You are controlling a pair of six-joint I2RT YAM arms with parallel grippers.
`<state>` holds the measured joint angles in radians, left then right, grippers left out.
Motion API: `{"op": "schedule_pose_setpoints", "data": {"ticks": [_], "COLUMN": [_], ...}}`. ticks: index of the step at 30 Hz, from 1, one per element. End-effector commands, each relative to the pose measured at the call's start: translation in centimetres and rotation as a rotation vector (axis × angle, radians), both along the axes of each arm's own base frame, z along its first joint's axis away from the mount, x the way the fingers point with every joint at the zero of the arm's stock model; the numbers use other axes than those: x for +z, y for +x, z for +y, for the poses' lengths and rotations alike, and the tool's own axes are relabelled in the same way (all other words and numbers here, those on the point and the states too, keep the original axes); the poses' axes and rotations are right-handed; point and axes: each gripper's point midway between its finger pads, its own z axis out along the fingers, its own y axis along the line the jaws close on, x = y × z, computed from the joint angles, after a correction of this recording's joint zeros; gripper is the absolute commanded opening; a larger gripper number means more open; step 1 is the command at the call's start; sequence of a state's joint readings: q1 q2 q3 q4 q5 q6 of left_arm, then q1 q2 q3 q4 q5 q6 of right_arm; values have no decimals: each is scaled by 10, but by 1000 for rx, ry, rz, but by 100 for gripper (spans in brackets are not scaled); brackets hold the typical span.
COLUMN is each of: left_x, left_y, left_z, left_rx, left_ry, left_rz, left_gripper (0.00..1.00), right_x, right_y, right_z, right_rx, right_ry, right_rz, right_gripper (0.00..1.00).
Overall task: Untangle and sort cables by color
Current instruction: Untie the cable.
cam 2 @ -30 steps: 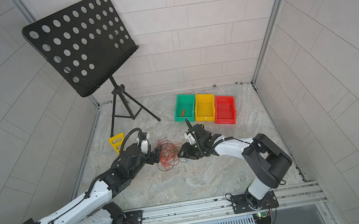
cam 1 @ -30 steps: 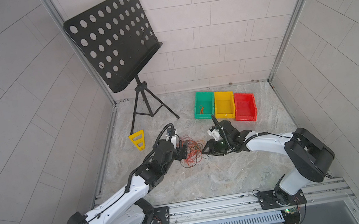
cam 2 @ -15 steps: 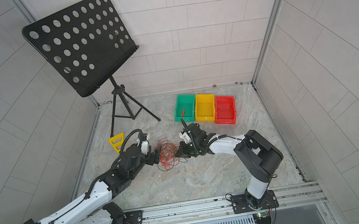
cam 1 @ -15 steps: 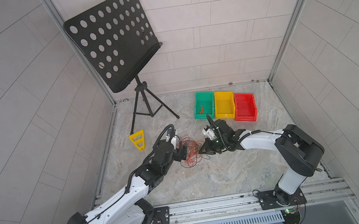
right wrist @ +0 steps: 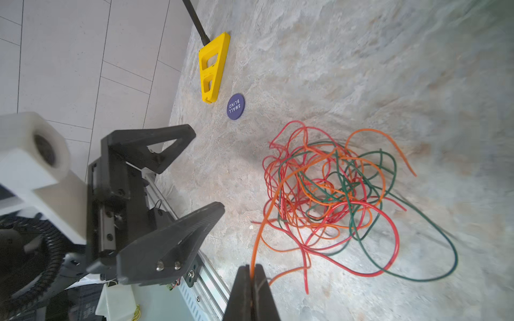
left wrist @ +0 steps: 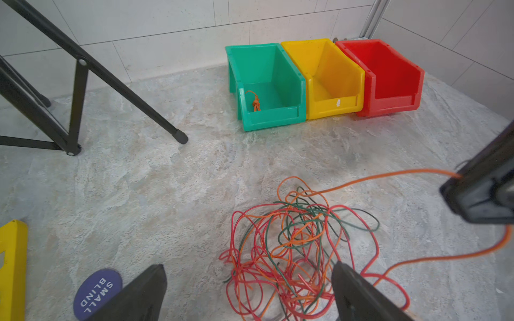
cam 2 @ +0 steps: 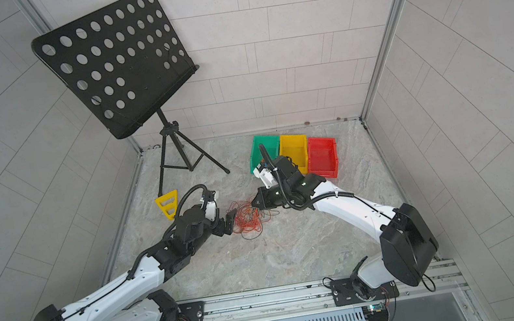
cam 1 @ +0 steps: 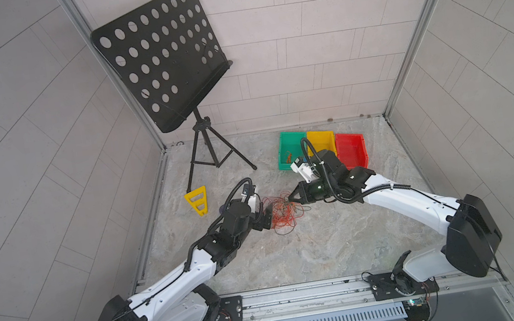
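Observation:
The cables lie in one loose tangle of red, orange and dark green strands on the stone floor between both arms. My right gripper is shut on one orange cable at the tangle's right edge. That strand runs in a slack curve from the pile to the jaws and also shows in the left wrist view. My left gripper stands wide open at the tangle's left edge, its fingers short of the cables, not gripping any.
Green bin, yellow bin and red bin stand in a row behind the right arm. The green one holds a small orange coil. A music stand, a yellow triangle piece and a purple disc are at the left.
My right gripper moved left into the tangle's edge, shut on an orange cable and rose a little. The left gripper opened slightly wider and stayed in place.

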<state>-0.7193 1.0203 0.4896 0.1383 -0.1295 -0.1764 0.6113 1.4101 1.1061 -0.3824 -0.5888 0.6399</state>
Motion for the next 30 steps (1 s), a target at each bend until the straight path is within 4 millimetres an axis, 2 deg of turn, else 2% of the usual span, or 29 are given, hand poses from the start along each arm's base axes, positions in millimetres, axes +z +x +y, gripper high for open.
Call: {"op": "schedule_pose_setpoints", "data": {"ticks": [1, 8, 14, 21, 27, 30], "left_x": [24, 25, 9, -27, -66, -76], "left_y": [7, 14, 27, 37, 43, 44], "left_z": [-16, -41, -74, -105, -105, -103], "left_rx": [-38, -104, -172, -230, -195, -183], "left_ry": [-88, -161, -253, -326, -285, -274], "left_rz": [-39, -28, 16, 86, 149, 162], "left_gripper": [100, 100, 100, 100, 97, 96], "right_x": [16, 49, 68, 86, 119, 137], "right_y": [-5, 0, 1, 4, 7, 9], "right_z": [-14, -24, -27, -38, -56, -67], "right_rx": [15, -24, -35, -60, -90, -109], "right_ry": [-58, -26, 0, 8, 38, 54], "right_rz": [-56, -131, -175, -204, -263, -296], "right_gripper": [0, 0, 0, 0, 0, 0]}}
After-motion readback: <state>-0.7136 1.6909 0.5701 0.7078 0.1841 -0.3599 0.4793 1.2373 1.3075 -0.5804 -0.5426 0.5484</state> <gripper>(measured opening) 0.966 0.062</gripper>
